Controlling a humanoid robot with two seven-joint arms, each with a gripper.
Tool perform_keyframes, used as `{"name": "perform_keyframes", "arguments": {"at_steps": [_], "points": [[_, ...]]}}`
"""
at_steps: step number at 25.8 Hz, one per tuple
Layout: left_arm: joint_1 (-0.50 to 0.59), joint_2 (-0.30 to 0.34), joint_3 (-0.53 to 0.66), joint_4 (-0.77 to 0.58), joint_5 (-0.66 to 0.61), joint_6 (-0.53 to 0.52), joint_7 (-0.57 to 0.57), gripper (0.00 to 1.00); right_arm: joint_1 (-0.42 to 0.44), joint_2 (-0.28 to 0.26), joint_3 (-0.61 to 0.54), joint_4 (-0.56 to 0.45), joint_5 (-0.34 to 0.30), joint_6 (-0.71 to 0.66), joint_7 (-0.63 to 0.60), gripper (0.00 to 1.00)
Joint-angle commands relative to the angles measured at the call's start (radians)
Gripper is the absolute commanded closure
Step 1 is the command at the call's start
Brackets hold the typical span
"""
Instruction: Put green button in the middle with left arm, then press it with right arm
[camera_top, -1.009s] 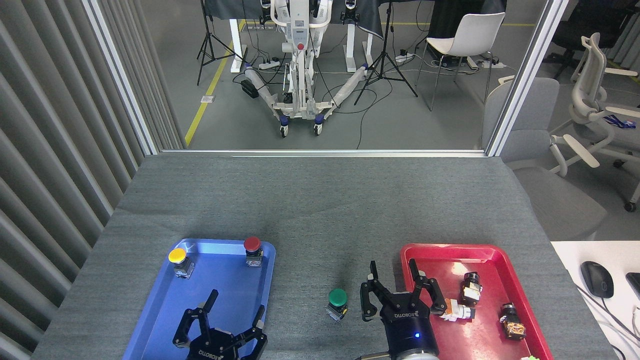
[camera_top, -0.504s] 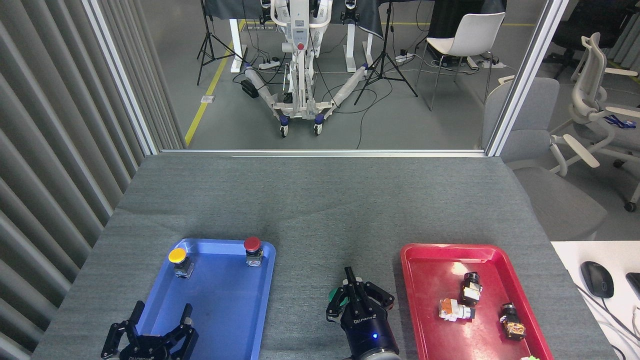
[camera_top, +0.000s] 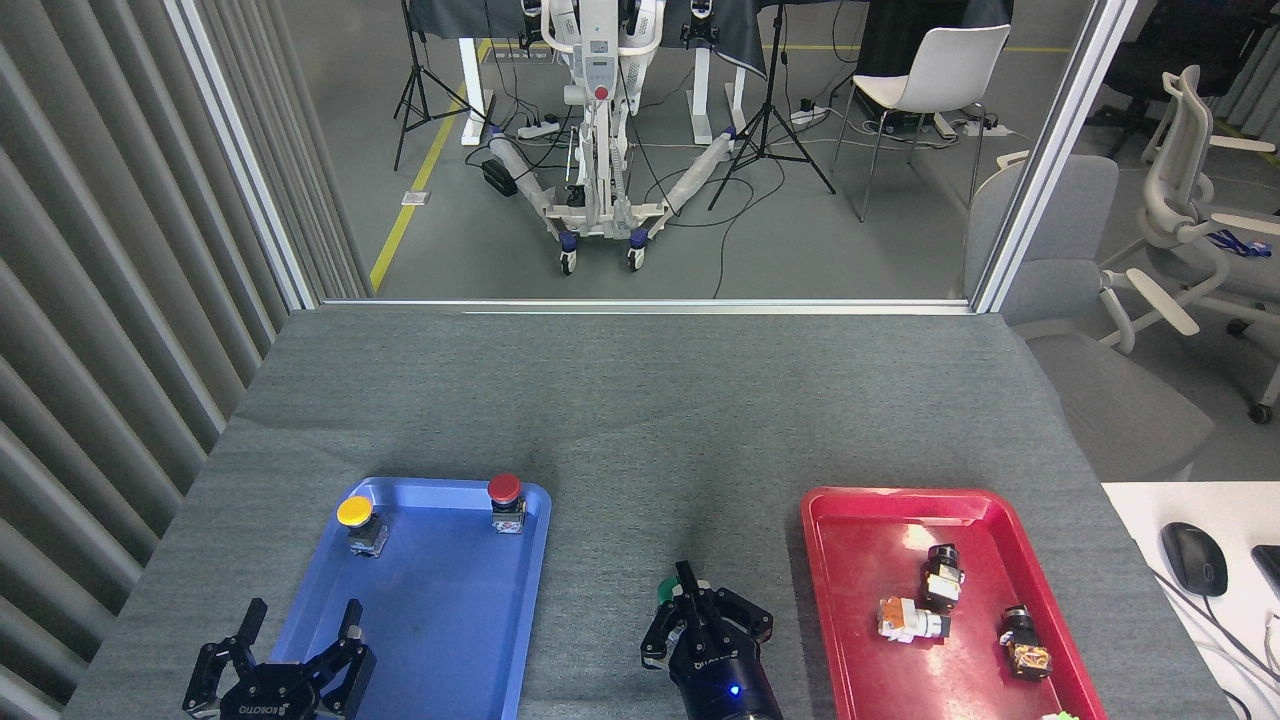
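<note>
Button (camera_top: 667, 592) — green, under right hand (camera_top: 690, 612) | fingers curled closed | left hand (camera_top: 295, 640) wide

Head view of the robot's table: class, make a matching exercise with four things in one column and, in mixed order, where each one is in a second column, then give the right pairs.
Things
1. yellow button
2. green button
3. left gripper
4. computer mouse

Places
A. on the bare grey cloth between the two trays, mostly hidden under the right gripper
B. on the white desk at the right edge
C. far left corner of the blue tray
D. at the near left corner of the blue tray, fingers spread

Pairs: 1-C, 2-A, 3-D, 4-B
</note>
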Motion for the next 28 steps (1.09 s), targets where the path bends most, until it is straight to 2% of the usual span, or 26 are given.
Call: {"name": "perform_keyframes", "arguments": {"at_steps": [1,7,13,16,21,22,24,26,28], "points": [[-0.007,0.0,0.0,0.016,0.001,-0.003,-0.001,0.0,-0.001,0.0,0.002,0.021,0.0,0.002,-0.003,0.96],[-0.019,0.004,0.006,0.008,0.009,-0.003,-0.035,0.0,-0.001,0.005,0.002,0.093,0.0,0.004,-0.012,0.96],[-0.028,0.062,0.017,0.008,0.136,-0.026,-0.074,0.0,-0.002,0.005,0.002,0.099,-0.002,0.004,-0.014,0.96],[-0.042,0.063,0.019,0.013,0.158,-0.063,-0.075,0.0,-0.001,0.005,0.005,0.067,-0.003,0.028,-0.017,0.95],[-0.05,0.063,0.028,0.007,0.176,-0.063,-0.087,0.0,-0.002,0.005,0.005,-0.013,-0.005,0.037,-0.055,0.91],[-0.054,0.063,0.028,0.007,0.176,-0.065,-0.089,0.0,-0.002,0.005,0.005,-0.023,-0.005,0.043,-0.058,0.85],[-0.056,0.063,0.028,0.007,0.178,-0.065,-0.089,0.0,-0.002,0.005,0.003,-0.042,-0.006,0.051,-0.067,0.64],[-0.059,0.063,0.028,0.005,0.178,-0.066,-0.089,0.0,-0.002,0.003,-0.006,-0.053,-0.008,0.053,-0.081,0.31],[-0.06,0.063,0.029,0.003,0.184,-0.066,-0.089,0.0,0.001,0.002,-0.017,-0.077,-0.011,0.065,-0.09,0.06]]}}
